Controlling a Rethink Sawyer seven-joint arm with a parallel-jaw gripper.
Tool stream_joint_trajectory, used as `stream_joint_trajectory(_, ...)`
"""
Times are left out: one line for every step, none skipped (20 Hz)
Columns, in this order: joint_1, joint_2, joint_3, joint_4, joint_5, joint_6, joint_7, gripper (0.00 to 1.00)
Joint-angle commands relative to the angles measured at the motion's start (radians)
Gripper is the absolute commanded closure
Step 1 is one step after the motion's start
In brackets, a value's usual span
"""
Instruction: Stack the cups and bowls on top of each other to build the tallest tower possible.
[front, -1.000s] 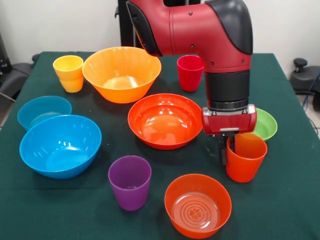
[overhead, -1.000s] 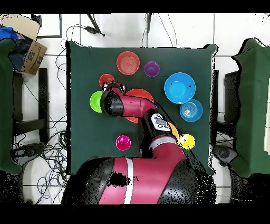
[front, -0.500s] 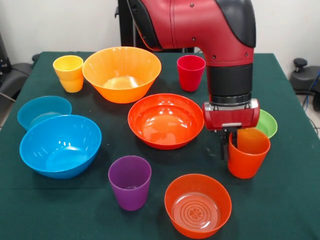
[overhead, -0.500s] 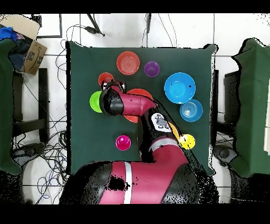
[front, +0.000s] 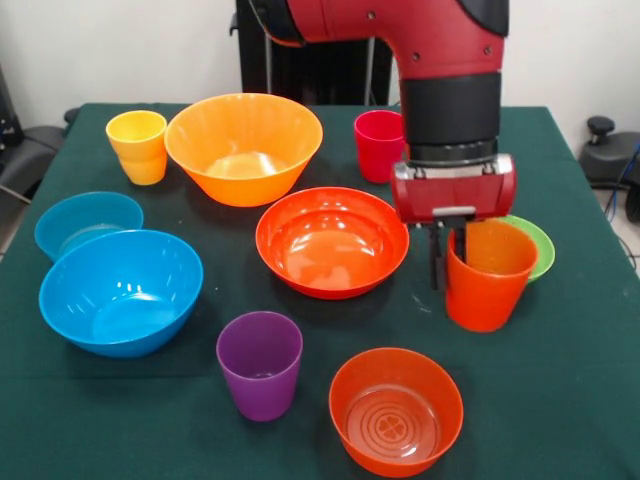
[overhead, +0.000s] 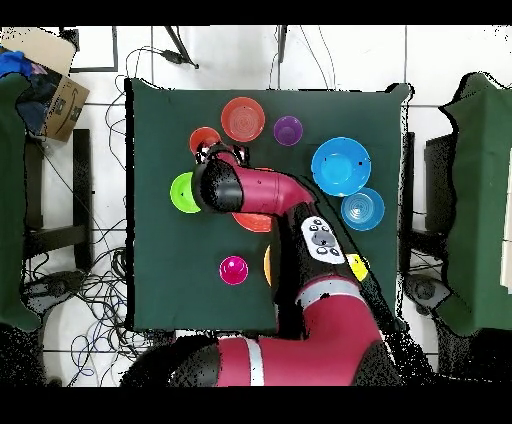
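Note:
My gripper (front: 449, 256) is shut on the rim of the orange-red cup (front: 487, 285), one finger inside and one outside. The cup hangs upright a little above the cloth, in front of the small green bowl (front: 537, 245). The wide red-orange bowl (front: 331, 241) lies just left of it. The purple cup (front: 260, 364) and translucent orange bowl (front: 396, 410) stand nearest the front. Behind are the crimson cup (front: 380, 143), large orange-yellow bowl (front: 243, 147) and yellow cup (front: 137, 146). From overhead the orange-red cup (overhead: 203, 140) peeks out beside the arm. No tower is in view.
The large blue bowl (front: 120, 291) and small blue bowl (front: 85, 222) sit at the left. The green-clothed table (front: 580, 400) has bare cloth at the front right. From overhead the arm (overhead: 270, 195) covers part of the red-orange bowl (overhead: 250, 222).
The gripper has risen with the orange-red cup, lifting it off the cloth. Everything else stayed put.

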Motion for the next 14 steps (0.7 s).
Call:
stream_joint_trajectory(-0.066,-0.066,0.113,0.082,-0.028,0.149,0.044,1.00)
stream_joint_trajectory(-0.079,-0.073,0.122,0.091,-0.032,0.154,0.037,1.00)
stream_joint_trajectory(-0.090,-0.077,0.130,0.096,-0.034,0.161,0.030,1.00)
stream_joint_trajectory(-0.100,-0.081,0.138,0.101,-0.036,0.168,0.024,1.00)
stream_joint_trajectory(-0.110,-0.085,0.145,0.099,-0.038,0.179,0.016,1.00)
stream_joint_trajectory(-0.119,-0.086,0.152,0.102,-0.044,0.181,0.008,1.00)
stream_joint_trajectory(-0.127,-0.086,0.156,0.098,-0.051,0.186,-0.003,1.00)
stream_joint_trajectory(-0.134,-0.086,0.160,0.093,-0.058,0.192,-0.013,1.00)
stream_joint_trajectory(-0.141,-0.087,0.162,0.090,-0.066,0.198,-0.024,1.00)
stream_joint_trajectory(-0.148,-0.087,0.163,0.087,-0.074,0.204,-0.034,1.00)
stream_joint_trajectory(-0.158,-0.093,0.169,0.091,-0.080,0.210,-0.042,1.00)
stream_joint_trajectory(-0.170,-0.095,0.178,0.099,-0.086,0.212,-0.050,1.00)
stream_joint_trajectory(-0.179,-0.098,0.183,0.103,-0.090,0.217,-0.054,1.00)
stream_joint_trajectory(-0.189,-0.100,0.188,0.107,-0.094,0.221,-0.059,1.00)
